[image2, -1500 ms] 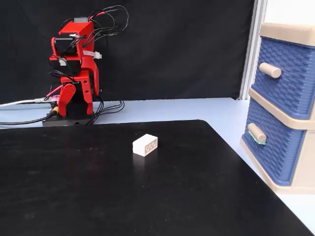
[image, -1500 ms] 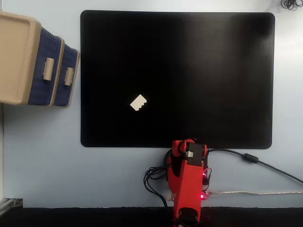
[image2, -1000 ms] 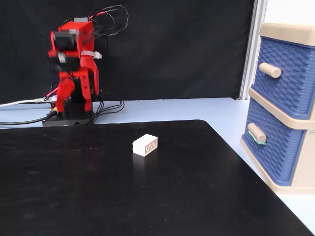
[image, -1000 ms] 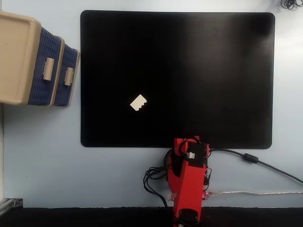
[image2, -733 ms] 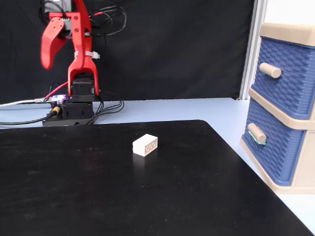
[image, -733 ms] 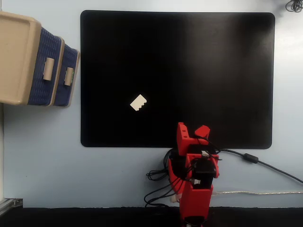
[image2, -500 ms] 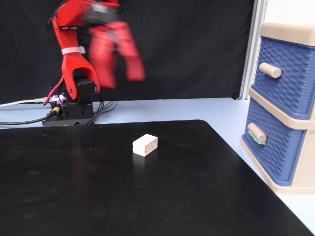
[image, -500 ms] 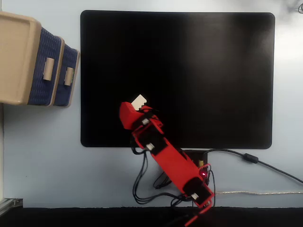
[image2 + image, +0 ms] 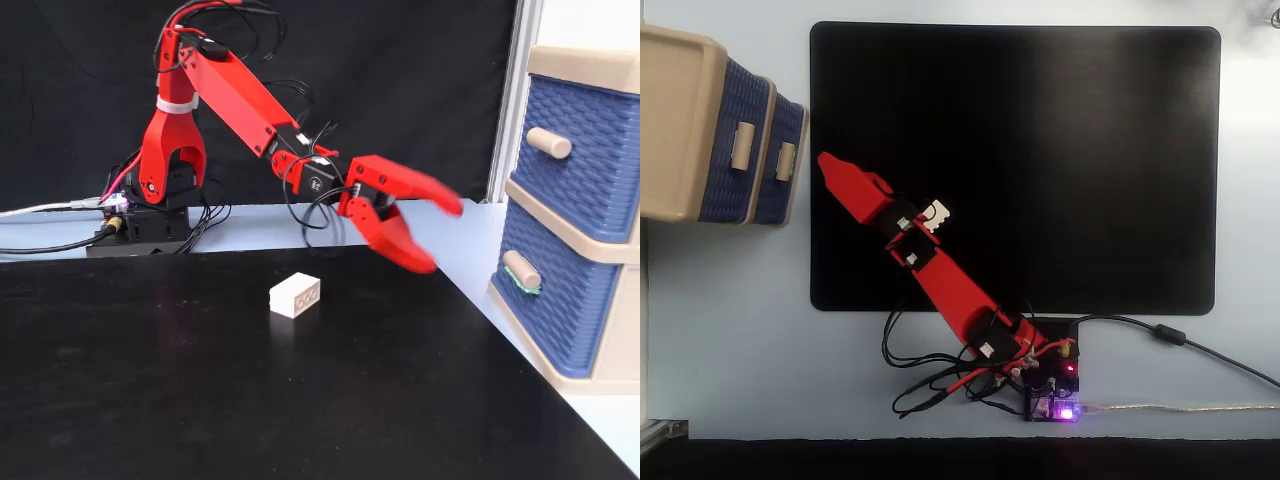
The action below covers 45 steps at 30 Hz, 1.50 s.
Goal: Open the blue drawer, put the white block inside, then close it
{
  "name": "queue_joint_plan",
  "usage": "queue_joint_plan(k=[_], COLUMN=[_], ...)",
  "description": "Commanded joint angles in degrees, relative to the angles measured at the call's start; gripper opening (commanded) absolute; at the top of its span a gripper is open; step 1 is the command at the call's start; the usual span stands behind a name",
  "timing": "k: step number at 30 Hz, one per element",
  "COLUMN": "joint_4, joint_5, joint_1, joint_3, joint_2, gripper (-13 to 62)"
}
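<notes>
Beige cabinet [image 9: 675, 120] at far left in the top-down fixed view, standing on the pale blue table [image 9: 730, 330], two blue fronts facing right toward the black mat [image 9: 1040, 150]. Upper-tier drawer [image 9: 725, 140] with the larger-looking front and beige handle; the blue drawer [image 9: 780, 160] just to its right in that view, lower tier, pushed in, small beige handle on its face. In the side fixed view, same cabinet [image 9: 590, 60] at far right, the blue drawer [image 9: 545, 300] below, closed.

Further right in the top-down view: the gripper [image 9: 830, 170], red, over the mat's left part, pointing up-left toward the cabinet, near the drawers but clear of them. Only a single red wedge visible from above; in the side fixed view the gripper [image 9: 445, 238] raised off the mat, jaws spread apart, one tip higher and one lower, nothing between them.

The white block [image 9: 936, 214] on the mat, partly covered from above by the red arm [image 9: 950, 285] crossing over its lower-left side. In the side view the white block [image 9: 294, 295] lying flat on the black mat [image 9: 250, 400], left of and below the gripper, apart from it.

Arm base [image 9: 1050, 385] at bottom centre-right in the top-down view, off the mat's lower edge, with loose wires around it and a cable [image 9: 1185, 345] running off to the right.
</notes>
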Motion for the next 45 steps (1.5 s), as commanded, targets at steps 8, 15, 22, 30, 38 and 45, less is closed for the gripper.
queue_joint_plan(k=[8,15,22,30,38,45], joint_4=[-8.5,-8.4,-8.0,-4.6,5.5,6.5], joint_5=[1.9,1.8,1.5,1.4,2.1,2.1], joint_1=[-3.8,-5.2,-6.2,-7.4,-7.5,-6.1], joint_3=[-6.5,-18.5,-29.1,-29.7,-29.4,-11.2], joint_2=[-5.7,-16.8,-24.7,-25.0,-24.0,-11.0], gripper=[33.2,33.2,31.2,16.6,-8.2,-8.2])
